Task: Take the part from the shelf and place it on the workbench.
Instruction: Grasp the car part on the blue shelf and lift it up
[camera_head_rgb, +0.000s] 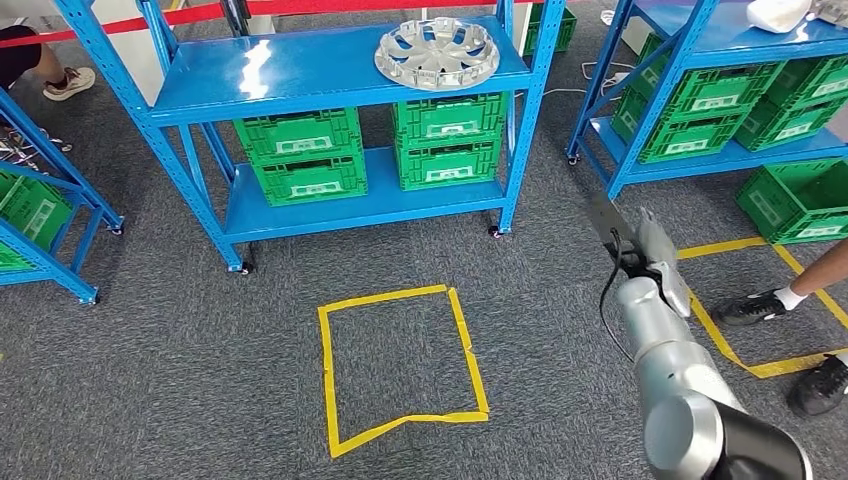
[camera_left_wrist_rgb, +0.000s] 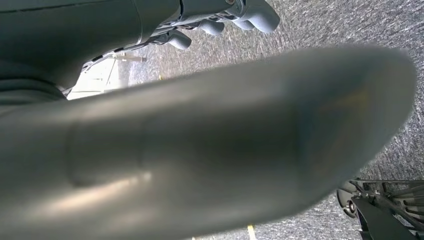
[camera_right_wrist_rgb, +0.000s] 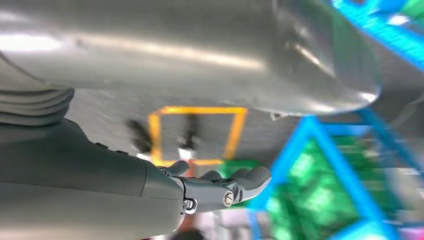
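Note:
The part (camera_head_rgb: 437, 53) is a round silver disc with spokes, like a wheel cover, lying flat on the top board of the blue shelf (camera_head_rgb: 300, 80) ahead of me. My right arm (camera_head_rgb: 655, 330) rises from the lower right, well short of the shelf and to the right of it. The right wrist view has my right hand (camera_right_wrist_rgb: 220, 187) with fingers stretched out and nothing in them, above the carpet. My left hand (camera_left_wrist_rgb: 235, 17) hangs over the grey carpet, fingers loosely apart and empty, behind a blurred silver arm cover.
Green crates (camera_head_rgb: 375, 150) fill the shelf's lower board. A yellow taped square (camera_head_rgb: 400, 365) marks the carpet before the shelf. More blue racks with green crates stand at the right (camera_head_rgb: 720, 100) and left (camera_head_rgb: 40, 220). A person's shoes (camera_head_rgb: 760, 305) stand near my right arm.

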